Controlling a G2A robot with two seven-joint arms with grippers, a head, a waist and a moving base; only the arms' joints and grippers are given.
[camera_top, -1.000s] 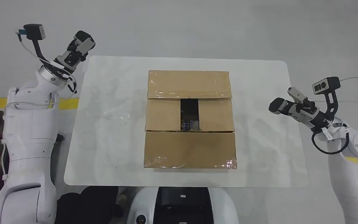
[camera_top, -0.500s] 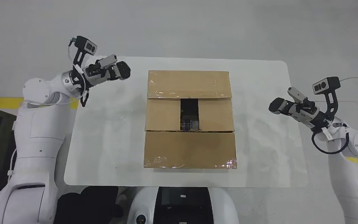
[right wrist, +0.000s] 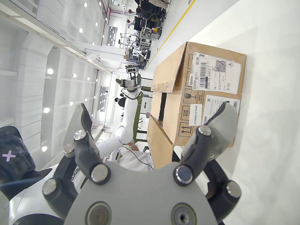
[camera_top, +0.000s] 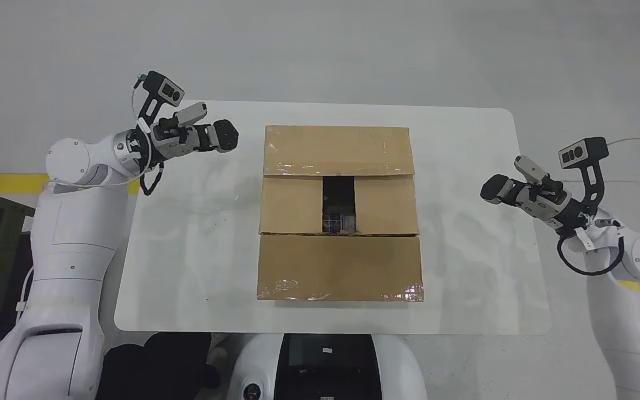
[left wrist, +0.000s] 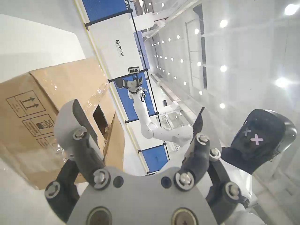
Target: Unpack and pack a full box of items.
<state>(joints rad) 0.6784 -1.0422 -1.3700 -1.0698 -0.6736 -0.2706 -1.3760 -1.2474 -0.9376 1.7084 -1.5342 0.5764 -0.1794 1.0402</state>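
Grey and spread wide with nothing held, the left gripper (camera_top: 225, 135) has swung in over the table's (camera_top: 200, 270) far left corner, near the cardboard box (camera_top: 338, 212) sitting mid-table, flaps parted. The right gripper (camera_top: 490, 188), equally open and empty, has stayed well apart. Unpacking seems about to begin.

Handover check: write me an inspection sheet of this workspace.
Surface: white table, box at its middle.
Job's things: cardboard box, near long flap spread outward, far long flap and short flaps folded in, dark gap between them.
Clutter: nothing seen.
Grippers: left gripper near the box's far left corner, jaws open, apart from it; right gripper over the table's right edge, jaws open.
Cables: cable loops at both wrists, off the box.
Surroundings: yellow floor line.
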